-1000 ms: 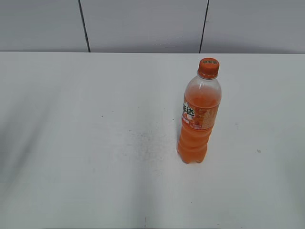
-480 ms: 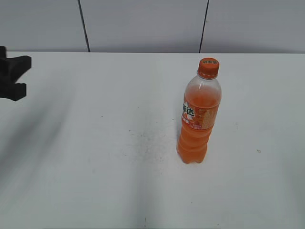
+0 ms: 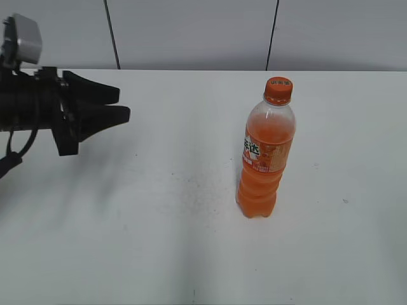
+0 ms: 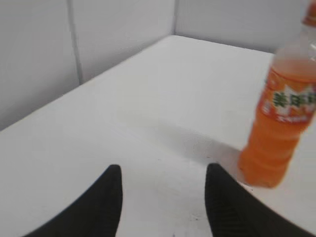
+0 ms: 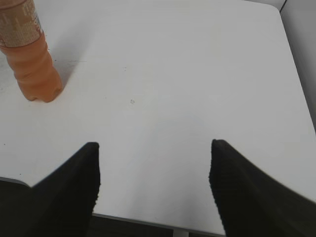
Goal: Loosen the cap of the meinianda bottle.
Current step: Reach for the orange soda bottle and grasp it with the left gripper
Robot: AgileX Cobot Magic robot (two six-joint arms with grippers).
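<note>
The meinianda bottle [image 3: 265, 159] stands upright on the white table, right of the middle, with orange drink and an orange label. Its orange cap [image 3: 278, 89] sits on the neck. My left gripper [image 3: 121, 104] is open and empty at the far left, above the table, its fingers pointing right toward the bottle and well apart from it. In the left wrist view the gripper [image 4: 163, 170] shows the bottle [image 4: 281, 118] ahead to the right. My right gripper [image 5: 154, 145] is open and empty over the table's near edge; the bottle's lower part [image 5: 30, 54] shows at its far left.
The white table [image 3: 159, 210] reaches back to a grey panelled wall [image 3: 191, 32]. The table's near edge shows in the right wrist view [image 5: 148, 219].
My left arm has come into the exterior view from the left edge and moved right, toward the bottle. The bottle has not moved.
</note>
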